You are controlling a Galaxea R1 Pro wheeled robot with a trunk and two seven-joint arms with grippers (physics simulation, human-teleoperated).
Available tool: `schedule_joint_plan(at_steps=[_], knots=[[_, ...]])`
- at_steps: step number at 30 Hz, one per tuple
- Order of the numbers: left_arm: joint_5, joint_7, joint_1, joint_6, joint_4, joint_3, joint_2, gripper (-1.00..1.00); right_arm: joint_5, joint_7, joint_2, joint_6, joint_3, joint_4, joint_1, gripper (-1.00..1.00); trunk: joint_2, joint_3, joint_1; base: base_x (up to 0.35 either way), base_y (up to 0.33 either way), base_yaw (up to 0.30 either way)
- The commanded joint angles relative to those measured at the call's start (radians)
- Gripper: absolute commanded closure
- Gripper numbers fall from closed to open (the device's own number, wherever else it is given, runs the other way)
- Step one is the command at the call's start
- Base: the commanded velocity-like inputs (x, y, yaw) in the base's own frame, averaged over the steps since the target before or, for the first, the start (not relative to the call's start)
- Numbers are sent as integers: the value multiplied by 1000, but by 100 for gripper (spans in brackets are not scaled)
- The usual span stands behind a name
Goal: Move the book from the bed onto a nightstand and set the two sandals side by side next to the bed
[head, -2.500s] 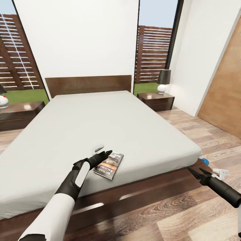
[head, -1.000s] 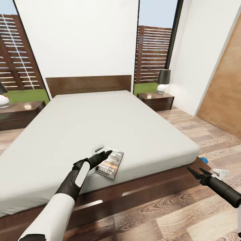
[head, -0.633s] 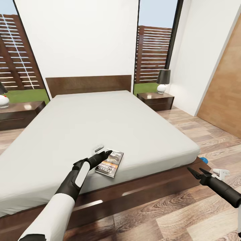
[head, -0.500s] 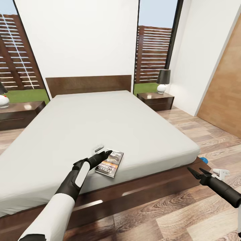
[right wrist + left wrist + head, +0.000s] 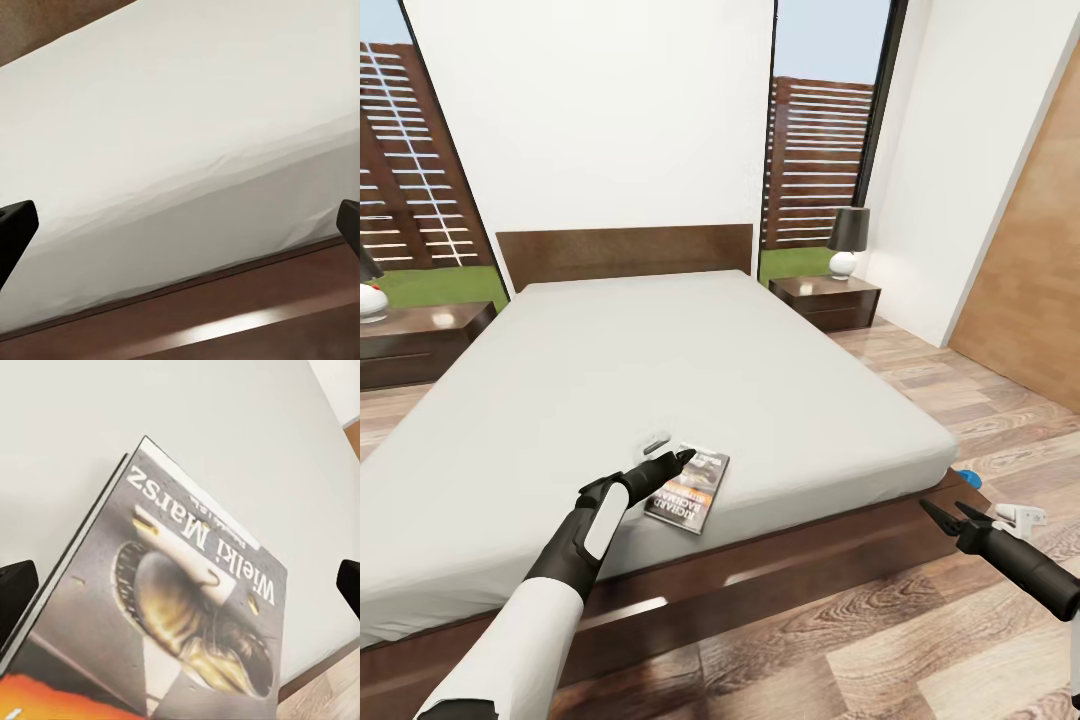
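The book [image 5: 690, 489] lies flat on the pale mattress of the bed [image 5: 660, 370], near its foot edge. My left gripper [image 5: 672, 450] hovers just over the book's near-left side. In the left wrist view the book [image 5: 187, 607] sits between the spread fingertips of the left gripper [image 5: 180, 592], which is open. My right gripper [image 5: 943, 510] is open and low above the floor by the bed's foot corner. In the right wrist view the right gripper [image 5: 180, 225] faces the mattress side. A sliver of blue sandal [image 5: 971, 481] shows on the floor at that corner.
A nightstand [image 5: 826, 299] with a lamp [image 5: 848, 241] stands right of the headboard, and another nightstand [image 5: 418, 342] stands at the left. A wooden door [image 5: 1032, 290] is on the right wall. Wood-plank floor [image 5: 920, 640] runs along the bed's foot and right side.
The whole picture shifted very slightly at the start. Since then both arms and the book have stayed still.
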Motion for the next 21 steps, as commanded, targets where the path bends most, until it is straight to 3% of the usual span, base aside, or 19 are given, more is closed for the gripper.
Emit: schedule_joint_plan(at_steps=[1,13,21], knots=[[5,-2,0,7,0,4,-1,-100,6,7,0,7,-2,-1,-1,-100,0,-1,0,0,0,0],[5,-2,0,8,-1,4,-1,-100,6,7,0,8,-2,-1,-1,-100,0,-1,0,0,0,0],[5,-2,0,8,-1,4,-1,-100,6,7,0,8,-2,-1,-1,-100,56,24,-31,0,0,0]])
